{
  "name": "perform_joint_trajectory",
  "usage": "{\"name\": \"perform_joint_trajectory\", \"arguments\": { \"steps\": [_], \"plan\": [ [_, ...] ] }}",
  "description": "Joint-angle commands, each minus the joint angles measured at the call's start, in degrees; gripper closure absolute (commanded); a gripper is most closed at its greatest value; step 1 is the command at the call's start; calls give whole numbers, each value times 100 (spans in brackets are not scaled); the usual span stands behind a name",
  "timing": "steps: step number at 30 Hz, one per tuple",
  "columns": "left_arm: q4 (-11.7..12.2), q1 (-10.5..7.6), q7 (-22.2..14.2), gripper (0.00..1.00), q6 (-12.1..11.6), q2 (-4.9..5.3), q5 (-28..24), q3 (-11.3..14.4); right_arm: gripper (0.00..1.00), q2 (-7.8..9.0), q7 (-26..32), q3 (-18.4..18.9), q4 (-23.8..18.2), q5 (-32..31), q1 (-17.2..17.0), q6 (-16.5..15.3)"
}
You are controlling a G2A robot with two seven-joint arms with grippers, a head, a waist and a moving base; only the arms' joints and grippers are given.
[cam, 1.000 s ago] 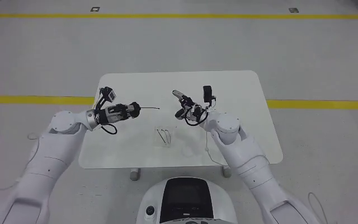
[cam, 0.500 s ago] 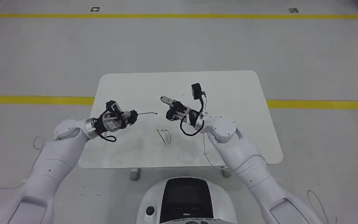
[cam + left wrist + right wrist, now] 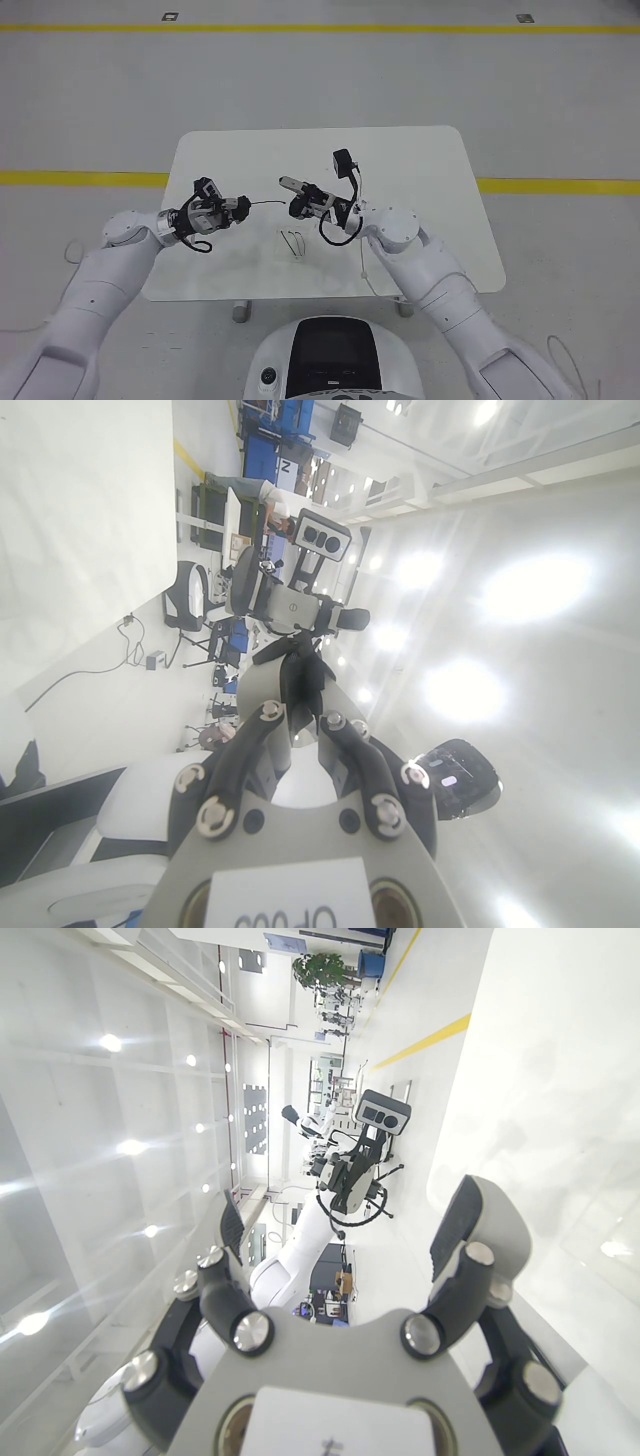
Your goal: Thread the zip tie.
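Pinching the zip tie (image 3: 266, 203), the left gripper (image 3: 244, 205) points it at the wide-open right gripper (image 3: 291, 196) nearby.

Bright overhead light, glaring ceiling lamps (image 3: 537, 587), wrist views bowed

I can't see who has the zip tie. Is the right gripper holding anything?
No, the right gripper has its fingers wide apart with nothing between them.
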Motion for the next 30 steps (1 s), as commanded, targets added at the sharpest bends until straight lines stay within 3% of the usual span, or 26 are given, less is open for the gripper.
{"name": "perform_joint_trajectory", "arguments": {
  "steps": [1,5,11,20,28,29,30],
  "plan": [
    [-106,20,70,100,-8,-2,52,7,0,-5,62,30,-28,281,-91,-148],
    [-72,56,0,100,47,35,270,-25,0,30,565,160,175,642,-104,-432],
    [-221,127,0,100,139,97,271,20,0,58,1561,137,520,972,17,-855],
    [-421,201,0,100,114,224,98,172,0,69,1510,117,459,986,-62,-870],
    [-476,159,0,100,-42,359,45,331,0,119,1906,143,541,1159,-64,-902],
    [-476,159,0,100,-42,359,45,331,25,124,1932,143,550,1164,-61,-900],
    [-476,159,0,100,-42,359,45,331,33,129,1955,141,556,1166,-57,-895]
  ]
}}
